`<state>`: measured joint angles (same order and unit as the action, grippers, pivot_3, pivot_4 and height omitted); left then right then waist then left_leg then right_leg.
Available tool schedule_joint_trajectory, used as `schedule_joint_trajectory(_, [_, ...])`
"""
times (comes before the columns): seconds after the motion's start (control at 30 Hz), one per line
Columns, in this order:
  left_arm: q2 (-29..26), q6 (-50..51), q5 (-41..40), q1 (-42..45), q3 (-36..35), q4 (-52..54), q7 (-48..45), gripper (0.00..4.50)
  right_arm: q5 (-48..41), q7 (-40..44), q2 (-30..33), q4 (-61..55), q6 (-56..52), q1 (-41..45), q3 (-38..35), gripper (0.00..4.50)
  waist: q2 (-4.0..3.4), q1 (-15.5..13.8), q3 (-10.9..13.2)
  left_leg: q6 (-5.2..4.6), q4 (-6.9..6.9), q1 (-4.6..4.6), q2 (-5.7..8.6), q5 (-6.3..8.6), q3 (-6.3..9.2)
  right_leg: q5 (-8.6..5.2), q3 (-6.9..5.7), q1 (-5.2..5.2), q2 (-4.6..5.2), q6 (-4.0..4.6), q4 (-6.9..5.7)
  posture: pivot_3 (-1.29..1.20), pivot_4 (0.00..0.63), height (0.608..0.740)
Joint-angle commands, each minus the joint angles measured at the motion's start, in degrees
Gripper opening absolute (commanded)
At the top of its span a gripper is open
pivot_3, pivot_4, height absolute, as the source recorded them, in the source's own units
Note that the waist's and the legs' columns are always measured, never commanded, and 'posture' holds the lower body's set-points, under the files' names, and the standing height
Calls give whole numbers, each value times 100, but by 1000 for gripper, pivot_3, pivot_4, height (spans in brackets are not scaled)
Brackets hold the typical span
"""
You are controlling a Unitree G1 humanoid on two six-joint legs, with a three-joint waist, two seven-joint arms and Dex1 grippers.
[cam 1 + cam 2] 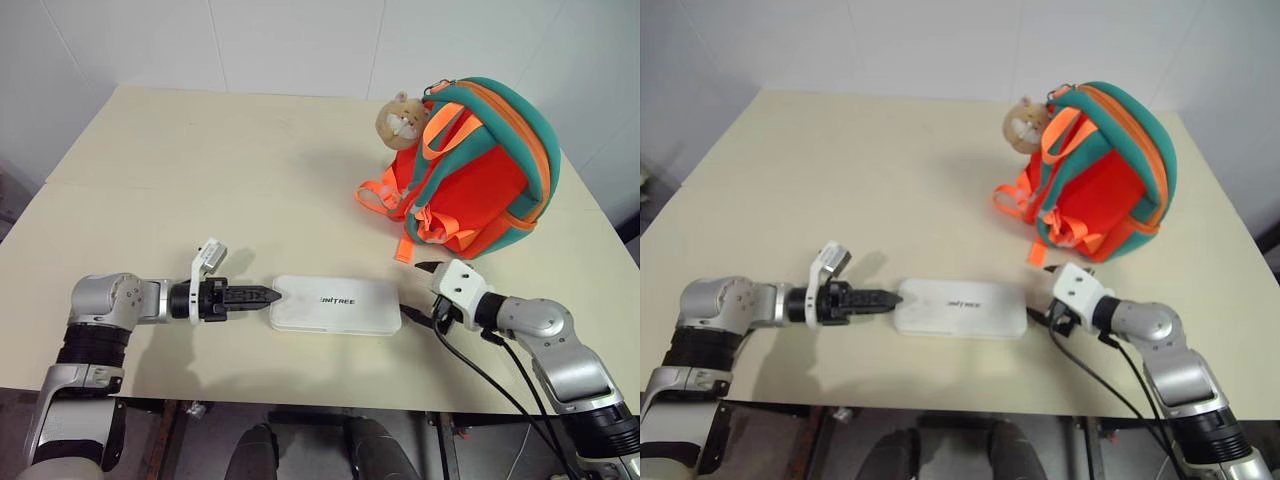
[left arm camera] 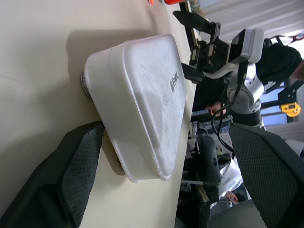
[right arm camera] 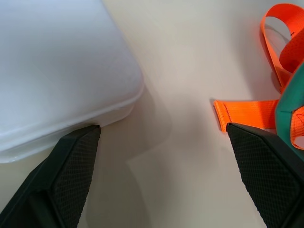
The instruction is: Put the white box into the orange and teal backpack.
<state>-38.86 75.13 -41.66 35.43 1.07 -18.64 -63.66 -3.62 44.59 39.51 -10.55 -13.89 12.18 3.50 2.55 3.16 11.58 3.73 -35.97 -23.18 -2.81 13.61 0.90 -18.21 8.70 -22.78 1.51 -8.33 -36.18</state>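
The white box lies flat near the table's front edge, lettering up. Behind it to the right stands the orange and teal backpack, straps toward me, with a tan hamster charm at its top. My left gripper points at the box's left end. In the left wrist view the left gripper is open, with that end of the box between its fingers. My right gripper is open at the box's right end. In the right wrist view one finger sits by the box corner, the other near an orange strap end.
The cream table stretches free to the left and back of the box. Loose orange straps trail from the backpack toward the middle. The table's front edge runs just below the box. Black cables hang from my right arm.
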Motion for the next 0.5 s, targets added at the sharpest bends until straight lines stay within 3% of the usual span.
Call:
schedule_joint_trajectory(0.03, [207,-143,68,111,283,73,-141,4431,-121,13,-135,-159,94,76,13,4500,0,-2,0,0,0,0,0,0,0,0,0,0,0,0,0,0,150,740])
schedule_joint_trajectory(0.5, [753,-10,70,-3,-258,274,572,4431,-102,17,-182,-165,87,28,-47,4500,0,4,0,-2,-1,3,2,-2,4,3,1,6,0,-5,1,0,150,740])
